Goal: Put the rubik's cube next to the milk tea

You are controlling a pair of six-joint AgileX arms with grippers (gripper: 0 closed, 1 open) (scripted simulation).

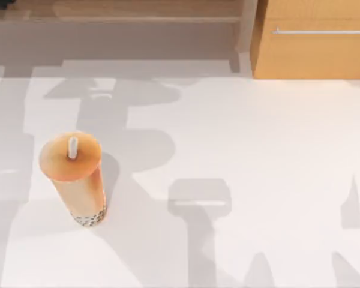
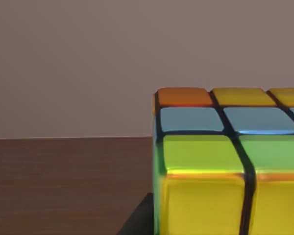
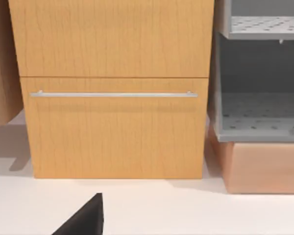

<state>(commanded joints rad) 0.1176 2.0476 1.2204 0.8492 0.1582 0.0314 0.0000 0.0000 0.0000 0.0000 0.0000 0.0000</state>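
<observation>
Close up, in the left wrist view, the rubik's cube sits right against the camera: yellow, green, blue and orange squares with dark grid lines. Behind it are a plain wall and a brown wooden surface, not the white worktop, so the cube looks lifted clear and carried by the left arm. A dark sliver beside its lower edge may be part of the jaws. Whether they pinch the cube cannot be told outright; being carried is a judgement from how near the cube sits.

Top view, left near part of the worktop: the milk tea stands upright, orange lid and white straw up, dark pearls at the base. It is the sole container; it holds tan drink.

The key relation: the cup lies on the left arm's side, so that arm is the nearer one. Bare worktop lies all round the cup, to the right especially. The cube has no long axis, so orientation hardly matters.

Farther off, the right wrist view faces a wooden drawer cabinet and grey shelving; the right arm seems parked, jaw state unknown.
</observation>
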